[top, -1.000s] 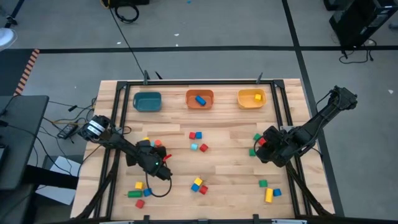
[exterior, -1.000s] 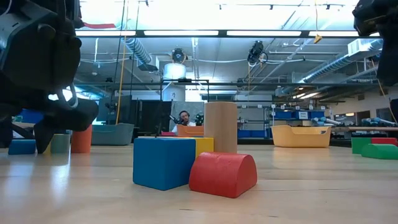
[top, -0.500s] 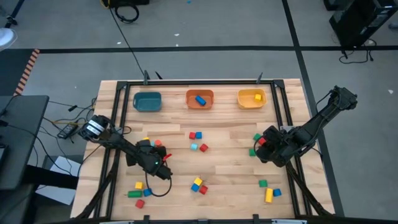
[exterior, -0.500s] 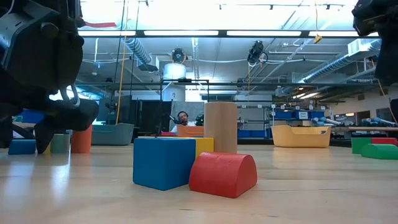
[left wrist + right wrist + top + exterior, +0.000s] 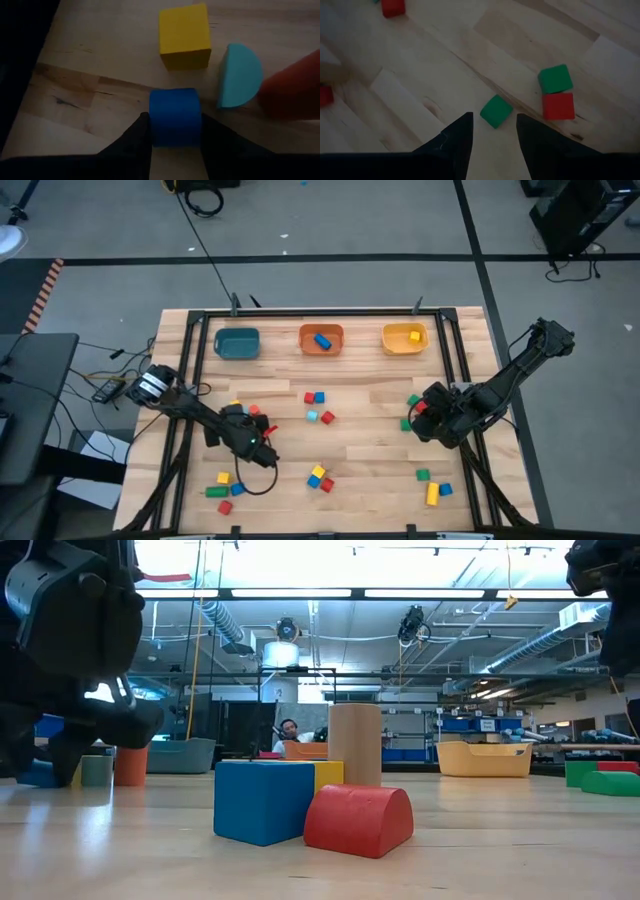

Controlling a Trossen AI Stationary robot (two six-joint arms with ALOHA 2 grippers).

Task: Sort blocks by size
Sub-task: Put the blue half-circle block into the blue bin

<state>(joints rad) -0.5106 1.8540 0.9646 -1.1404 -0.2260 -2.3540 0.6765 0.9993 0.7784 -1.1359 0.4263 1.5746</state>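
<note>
Pinching a blue block [image 5: 174, 116] at lower left of the bench [image 5: 370, 435], left hand [image 5: 174, 131] low; right hand [image 5: 493, 131] spread, hovering, block underside hidden.

a lab: exposed ceiling ducts [image 5: 215, 620], shelves of bins [image 5: 478, 724].

Three bins [image 5: 321, 340] line the far edge of the tabletop [image 5: 370, 435]; blocks [image 5: 315, 397] lie scattered before them. The left hand [image 5: 175, 132] straddles one block [image 5: 174, 117], three more just beyond it.
</note>
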